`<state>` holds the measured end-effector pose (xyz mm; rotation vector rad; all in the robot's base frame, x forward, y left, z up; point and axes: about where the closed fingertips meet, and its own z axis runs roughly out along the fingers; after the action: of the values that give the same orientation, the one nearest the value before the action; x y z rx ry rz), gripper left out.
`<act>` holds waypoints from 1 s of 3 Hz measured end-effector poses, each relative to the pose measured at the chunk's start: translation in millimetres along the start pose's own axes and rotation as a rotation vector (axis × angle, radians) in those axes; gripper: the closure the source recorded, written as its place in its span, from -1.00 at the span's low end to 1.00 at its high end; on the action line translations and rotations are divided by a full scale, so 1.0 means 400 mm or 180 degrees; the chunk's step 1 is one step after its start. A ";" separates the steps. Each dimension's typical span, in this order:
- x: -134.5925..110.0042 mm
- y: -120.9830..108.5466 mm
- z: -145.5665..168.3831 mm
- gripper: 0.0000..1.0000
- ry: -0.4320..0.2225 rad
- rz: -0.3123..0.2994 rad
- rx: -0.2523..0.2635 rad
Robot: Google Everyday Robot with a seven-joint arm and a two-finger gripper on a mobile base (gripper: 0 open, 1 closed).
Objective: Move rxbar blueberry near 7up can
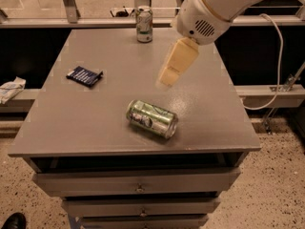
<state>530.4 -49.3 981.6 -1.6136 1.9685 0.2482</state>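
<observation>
The rxbar blueberry (85, 76), a flat dark navy wrapper, lies on the left part of the grey table (114, 51). The 7up can (144, 24), pale silver with green patches, stands upright at the table's back edge, near the middle. My gripper (167, 81) hangs from the white arm above the table's centre. It points down and to the left and holds nothing. It is well to the right of the rxbar and in front of the 7up can.
A darker shiny green can (152, 119) lies on its side near the table's front, just below the gripper. Drawers (138, 182) sit under the tabletop. A white cable (279, 56) hangs at the right. A crumpled white thing (9, 88) lies on a ledge at the left.
</observation>
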 end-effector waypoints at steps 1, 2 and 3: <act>-0.020 0.033 0.065 -1.00 -0.0222 0.0170 -0.0123; -0.096 0.052 0.205 -1.00 -0.0544 0.0328 -0.0209; -0.187 0.043 0.323 -1.00 -0.0825 0.0441 -0.0216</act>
<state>562.1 80.3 912.4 -1.4077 1.8885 0.5553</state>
